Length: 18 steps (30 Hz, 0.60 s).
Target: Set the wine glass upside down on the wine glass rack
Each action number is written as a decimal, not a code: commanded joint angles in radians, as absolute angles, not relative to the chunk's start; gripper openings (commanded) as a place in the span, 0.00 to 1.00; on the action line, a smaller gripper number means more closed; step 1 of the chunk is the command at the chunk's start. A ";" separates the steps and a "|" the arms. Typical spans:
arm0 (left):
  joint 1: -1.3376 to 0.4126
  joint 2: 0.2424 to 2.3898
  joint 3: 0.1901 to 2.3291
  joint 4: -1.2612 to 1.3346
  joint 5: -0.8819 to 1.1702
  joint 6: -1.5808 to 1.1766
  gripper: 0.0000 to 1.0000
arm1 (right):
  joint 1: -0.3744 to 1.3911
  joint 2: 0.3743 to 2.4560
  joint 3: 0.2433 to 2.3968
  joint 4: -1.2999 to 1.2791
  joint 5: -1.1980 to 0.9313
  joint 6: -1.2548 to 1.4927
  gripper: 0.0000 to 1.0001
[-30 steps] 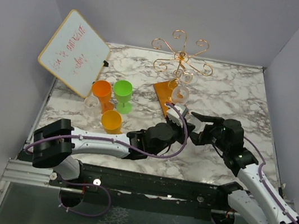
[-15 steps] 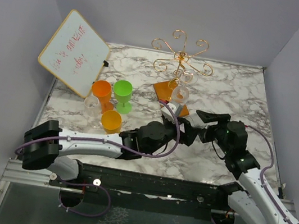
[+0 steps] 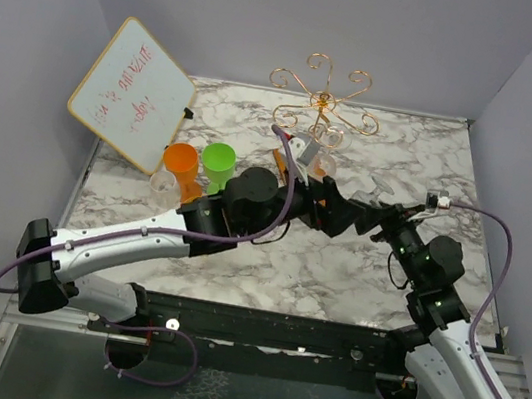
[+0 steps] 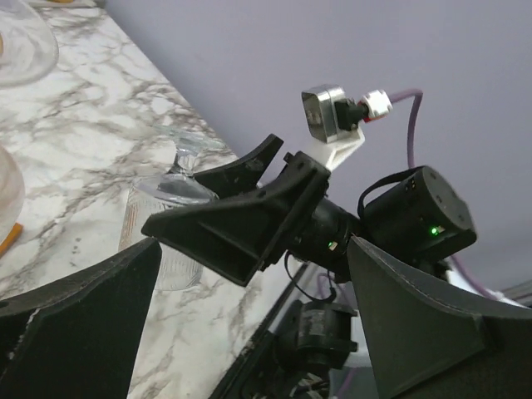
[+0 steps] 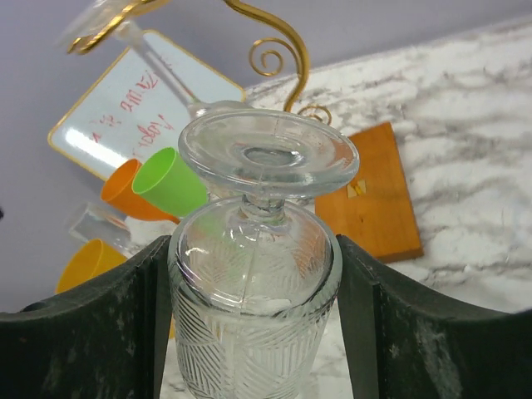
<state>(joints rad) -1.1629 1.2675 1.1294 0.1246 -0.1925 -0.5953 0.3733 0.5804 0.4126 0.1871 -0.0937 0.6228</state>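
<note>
The wine glass (image 5: 253, 274) is seen as clear, glossy glass, its bowl pressed with a ribbed pattern and its foot left smooth. The wine glass rack (image 3: 321, 99) is formed of shiny gold wire on a matt orange-brown wooden base (image 5: 382, 195). The tabletop (image 3: 336, 271) is finished as smooth veined marble. The right hand (image 5: 253, 247) is moulded in matt black plastic.

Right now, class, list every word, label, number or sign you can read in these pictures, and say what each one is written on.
On the whiteboard: two lines of red handwriting; one word looks like "today", the rest is too blurred and slanted to read in any view.
On the wine glass, the wine glass rack and the coloured cups: no words, labels or numbers show.
</note>
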 commanded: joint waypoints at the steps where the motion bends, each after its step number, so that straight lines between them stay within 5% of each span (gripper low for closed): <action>1: -1.058 1.254 1.201 0.058 0.136 -0.732 0.94 | 0.374 0.548 0.433 0.383 -0.233 0.229 0.16; 10: -0.893 1.328 1.312 0.084 0.513 -1.091 0.94 | 0.373 0.543 0.448 0.468 -0.408 -0.040 0.16; 18: -0.851 1.388 1.392 -0.052 0.567 -1.178 0.87 | 0.373 0.538 0.463 0.484 -0.444 -0.125 0.15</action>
<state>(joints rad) -0.8501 1.3678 1.3758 0.0154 0.4728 -1.0779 0.3733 0.5587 0.4198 0.3805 -0.4080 -0.0429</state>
